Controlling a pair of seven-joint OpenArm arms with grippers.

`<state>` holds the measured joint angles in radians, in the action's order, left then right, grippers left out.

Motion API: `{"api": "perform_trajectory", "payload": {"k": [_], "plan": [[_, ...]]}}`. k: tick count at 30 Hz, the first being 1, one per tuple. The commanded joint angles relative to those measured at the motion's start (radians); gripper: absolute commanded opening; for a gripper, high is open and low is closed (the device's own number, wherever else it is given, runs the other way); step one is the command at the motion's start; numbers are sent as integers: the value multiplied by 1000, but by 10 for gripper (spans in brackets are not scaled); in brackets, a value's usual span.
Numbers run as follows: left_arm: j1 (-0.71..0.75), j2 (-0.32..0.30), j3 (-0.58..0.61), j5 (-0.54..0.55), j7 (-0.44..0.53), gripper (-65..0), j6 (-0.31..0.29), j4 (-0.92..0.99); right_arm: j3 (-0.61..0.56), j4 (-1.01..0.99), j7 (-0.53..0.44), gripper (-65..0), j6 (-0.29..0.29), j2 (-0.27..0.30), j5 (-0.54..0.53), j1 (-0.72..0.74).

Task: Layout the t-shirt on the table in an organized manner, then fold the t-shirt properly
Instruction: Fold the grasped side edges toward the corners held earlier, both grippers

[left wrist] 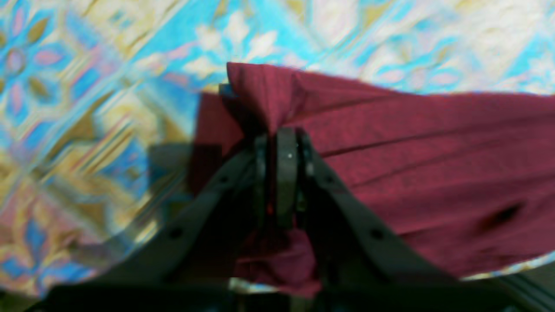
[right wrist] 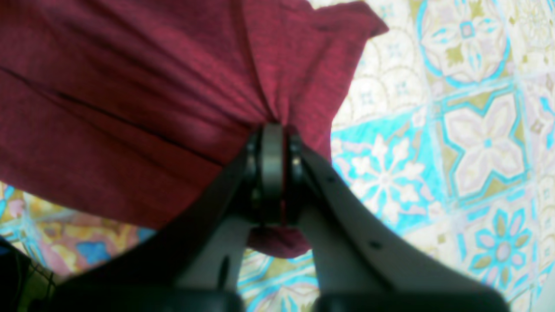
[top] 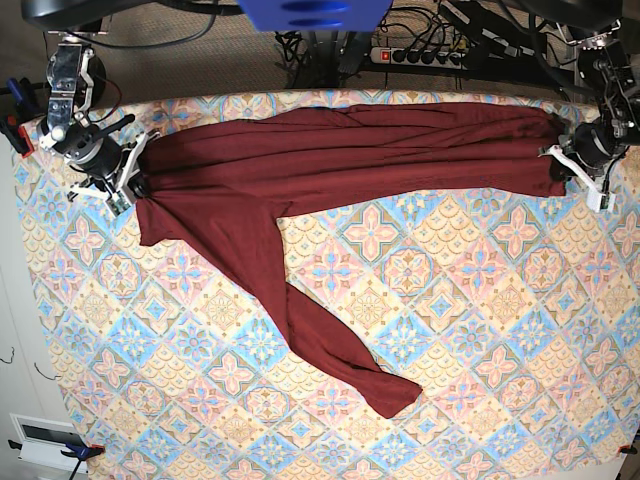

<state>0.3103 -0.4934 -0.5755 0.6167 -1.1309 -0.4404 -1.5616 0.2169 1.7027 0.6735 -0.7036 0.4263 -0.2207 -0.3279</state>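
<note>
The dark maroon t-shirt (top: pixel 330 155) is stretched across the far part of the table (top: pixel 480 330), pulled taut between both arms. One long sleeve (top: pixel 320 330) trails down toward the table's middle. My left gripper (top: pixel 560 160) is shut on the shirt's right end; in the left wrist view the fabric (left wrist: pixel 412 164) bunches between its closed fingers (left wrist: pixel 286 173). My right gripper (top: pixel 135 180) is shut on the shirt's left end; the cloth (right wrist: pixel 130 108) gathers into folds at its fingers (right wrist: pixel 272 173).
A power strip and cables (top: pixel 430 50) lie on the floor beyond the table's far edge. A red-and-black clamp (top: pixel 15 120) sits at the far left corner. The patterned cloth shows bare at the front and right (top: pixel 520 400).
</note>
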Motion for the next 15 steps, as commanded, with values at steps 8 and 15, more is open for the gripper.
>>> {"api": "perform_trajectory", "payload": {"k": [8,15], "plan": [[-4,-23,-13,-2,7,-460,2,-15,13,13,64,-632,5,18,-7,16],[0,-26,-41,145,7,-258,2,-15,63,29,71,-475,5,15,-7,16]]}}
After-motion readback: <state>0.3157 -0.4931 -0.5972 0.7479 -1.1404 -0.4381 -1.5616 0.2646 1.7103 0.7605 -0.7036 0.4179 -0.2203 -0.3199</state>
